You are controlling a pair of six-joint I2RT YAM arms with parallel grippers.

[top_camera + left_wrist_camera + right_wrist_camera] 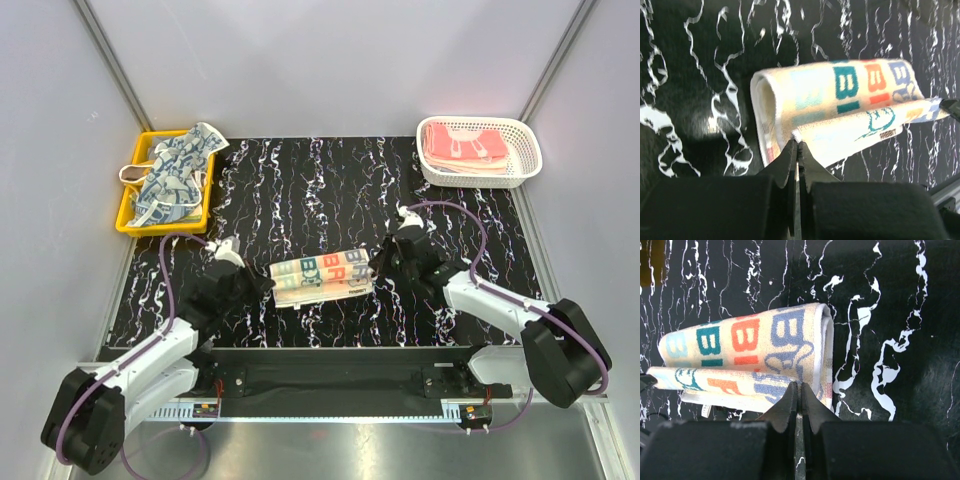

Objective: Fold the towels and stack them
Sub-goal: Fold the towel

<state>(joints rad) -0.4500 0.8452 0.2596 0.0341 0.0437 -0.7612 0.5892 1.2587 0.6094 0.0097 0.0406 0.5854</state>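
A cream towel with red and teal letter blocks (322, 272) lies partly folded in the middle of the black mat. My left gripper (262, 284) is shut on its near left corner (796, 136). My right gripper (378, 264) is shut on its near right corner (801, 382). Both hold the near edge a little above the mat, with the fold rolled over behind it. Navy patterned towels (172, 175) lie heaped in the yellow tray. Folded pink towels (465, 146) lie in the white basket.
The yellow tray (127, 215) stands at the far left of the mat, the white lattice basket (525, 160) at the far right. Grey walls close in the sides and back. A black rail (340, 375) runs along the near edge.
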